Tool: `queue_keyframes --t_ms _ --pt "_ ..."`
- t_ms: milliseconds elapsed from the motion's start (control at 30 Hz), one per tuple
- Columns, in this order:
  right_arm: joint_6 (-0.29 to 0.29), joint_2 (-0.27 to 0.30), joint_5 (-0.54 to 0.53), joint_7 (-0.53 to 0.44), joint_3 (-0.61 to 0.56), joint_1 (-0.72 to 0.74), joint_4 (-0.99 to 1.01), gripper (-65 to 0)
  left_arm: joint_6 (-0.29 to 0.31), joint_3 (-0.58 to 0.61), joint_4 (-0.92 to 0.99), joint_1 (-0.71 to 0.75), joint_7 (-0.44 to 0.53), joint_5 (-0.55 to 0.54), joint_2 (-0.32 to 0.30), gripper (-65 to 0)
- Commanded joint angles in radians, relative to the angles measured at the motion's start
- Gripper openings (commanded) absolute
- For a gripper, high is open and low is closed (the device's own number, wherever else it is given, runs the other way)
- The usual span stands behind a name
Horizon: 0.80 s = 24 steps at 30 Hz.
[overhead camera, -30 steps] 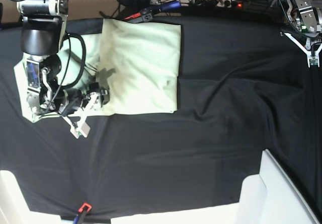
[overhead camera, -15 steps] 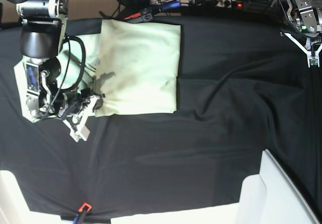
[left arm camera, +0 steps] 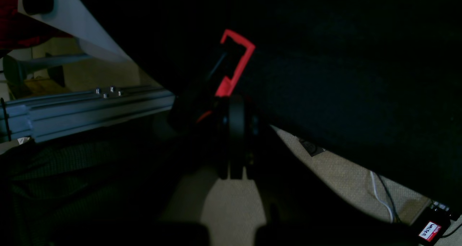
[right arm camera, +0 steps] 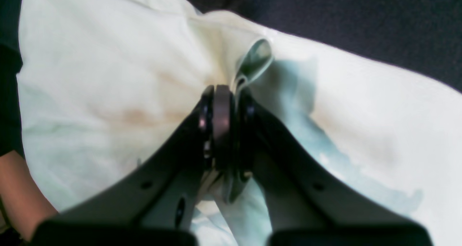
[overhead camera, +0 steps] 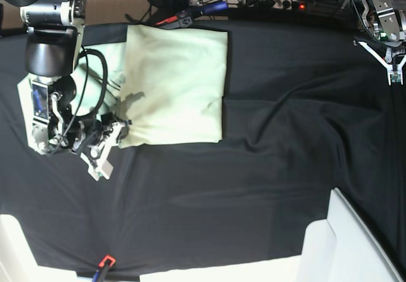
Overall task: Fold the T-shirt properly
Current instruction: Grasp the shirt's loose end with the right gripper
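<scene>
Base looks straight down; right wrist hugs T-shirt [right arm camera: 108, 94]; left wrist, seemingly, faces dark table edge.

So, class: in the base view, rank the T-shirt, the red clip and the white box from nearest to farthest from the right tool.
1. T-shirt: pinched in the right tool, at upper left.
2. Red clip: on the table's bottom edge, below the tool.
3. White box: in the bottom right corner.

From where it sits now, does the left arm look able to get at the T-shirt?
Probably not without a long move. The left gripper is shut at the far edge of the black cloth, while the T-shirt lies across the table, already pinched by the right gripper.
</scene>
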<state>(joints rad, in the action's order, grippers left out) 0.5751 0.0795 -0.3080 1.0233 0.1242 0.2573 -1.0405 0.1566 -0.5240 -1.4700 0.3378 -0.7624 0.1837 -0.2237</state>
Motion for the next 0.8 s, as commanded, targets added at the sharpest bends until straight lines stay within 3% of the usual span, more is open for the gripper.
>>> queue_keyframes --t_ms 0,133,200,367,533,767 --pt "0.003 0.006 -0.01 -0.013 0.004 0.033 -0.016 -57.9 -0.012 -0.006 -0.014 -0.003 0.011 0.013 -0.016 -65.0" --pt "0.003 0.004 -0.01 -0.022 0.005 0.035 -0.014 -40.0 -0.012 -0.006 -0.014 -0.003 0.011 0.013 -0.016 -65.0" --pt "0.003 0.004 -0.01 -0.022 0.005 0.035 -0.014 -36.4 -0.012 -0.006 -0.014 -0.003 0.011 0.013 -0.016 -65.0" --pt "0.003 0.004 -0.01 -0.024 0.005 0.035 -0.014 -41.2 -0.012 -0.006 -0.014 -0.003 0.011 0.013 -0.016 -65.0" --pt "0.003 0.004 -0.01 -0.024 0.005 0.043 -0.011 -65.0 -0.012 -0.006 -0.014 -0.003 0.011 0.013 -0.016 -65.0" --pt "0.001 0.004 -0.01 -0.024 0.005 0.06 -0.01 -64.9 -0.012 -0.006 -0.014 -0.003 0.011 0.013 -0.016 -65.0"
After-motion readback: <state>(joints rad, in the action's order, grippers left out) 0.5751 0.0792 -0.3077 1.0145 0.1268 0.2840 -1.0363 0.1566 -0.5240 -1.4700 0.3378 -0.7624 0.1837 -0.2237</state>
